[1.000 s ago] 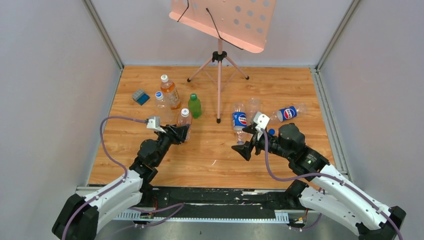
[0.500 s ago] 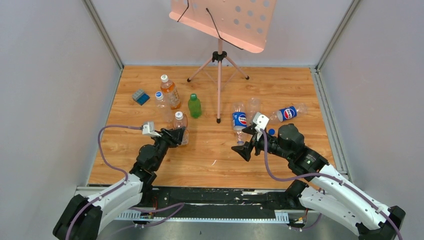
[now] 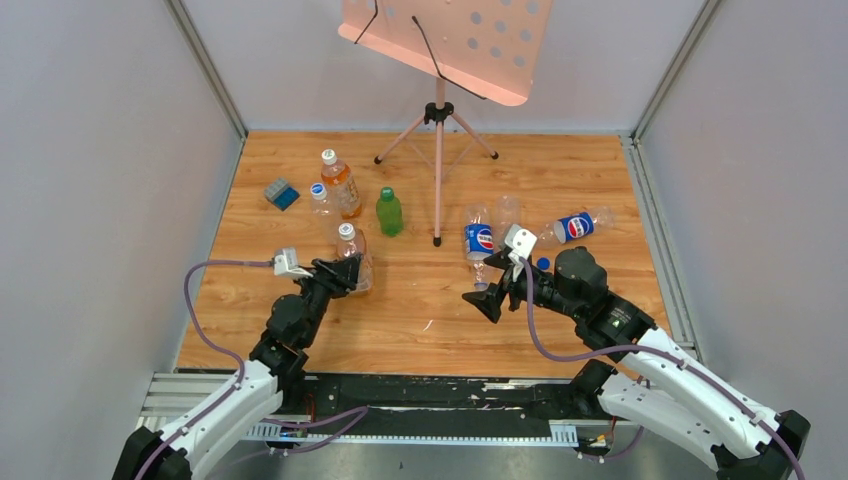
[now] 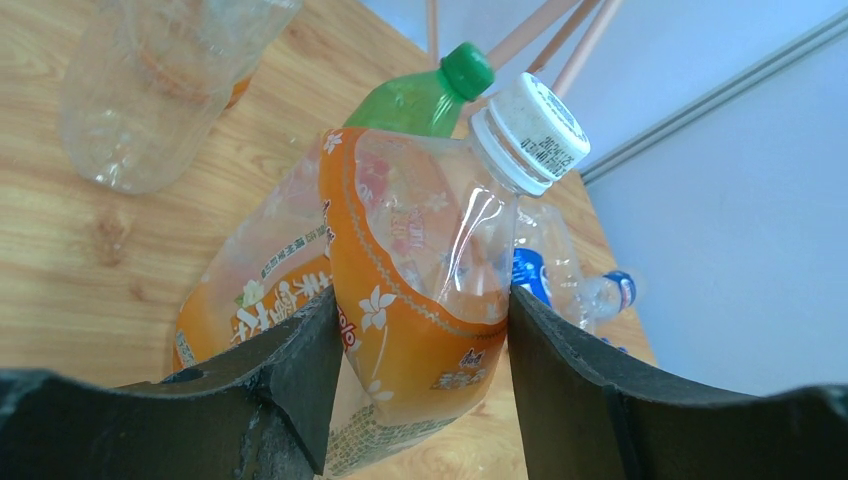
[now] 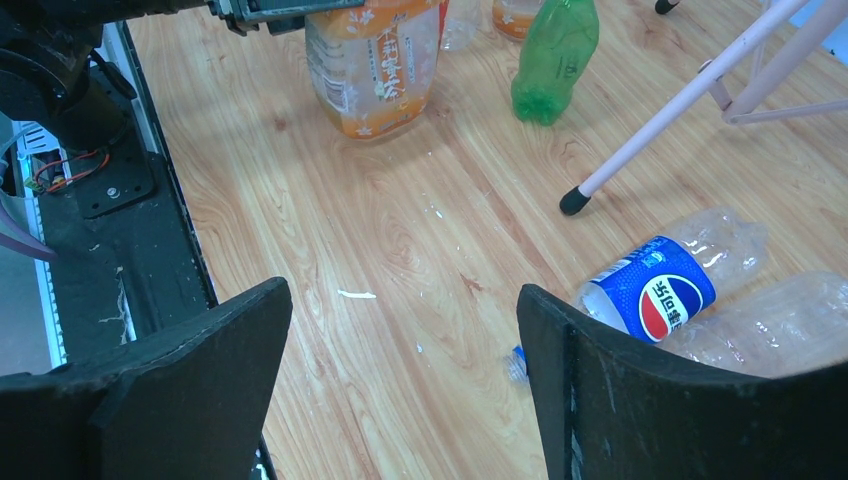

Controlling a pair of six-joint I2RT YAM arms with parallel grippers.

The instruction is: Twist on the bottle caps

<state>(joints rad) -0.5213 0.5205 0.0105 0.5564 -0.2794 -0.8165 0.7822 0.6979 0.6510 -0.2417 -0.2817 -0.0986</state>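
A clear bottle with an orange label (image 3: 352,262) (image 4: 420,270) stands between the fingers of my left gripper (image 3: 345,272) (image 4: 422,300). Both pads touch its sides, but the gripper is opening. A white cap (image 3: 346,230) (image 4: 530,130) sits on its neck. My right gripper (image 3: 485,282) (image 5: 402,290) hangs open over bare floor with nothing between its fingers. A small blue cap (image 3: 542,264) lies on the wood beside the right wrist. A Pepsi bottle (image 3: 479,240) (image 5: 655,295) lies capless just past the right fingers.
Upright at the back left are an orange bottle (image 3: 340,183), a clear bottle with a blue cap (image 3: 321,203) and a green bottle (image 3: 389,212). A blue-grey block (image 3: 281,193) lies further left. The pink stand's tripod (image 3: 438,150) is at centre. A second Pepsi bottle (image 3: 575,226) lies right.
My left arm has drawn back toward the near left, and the orange-label bottle has come with it. The right arm has stayed put.
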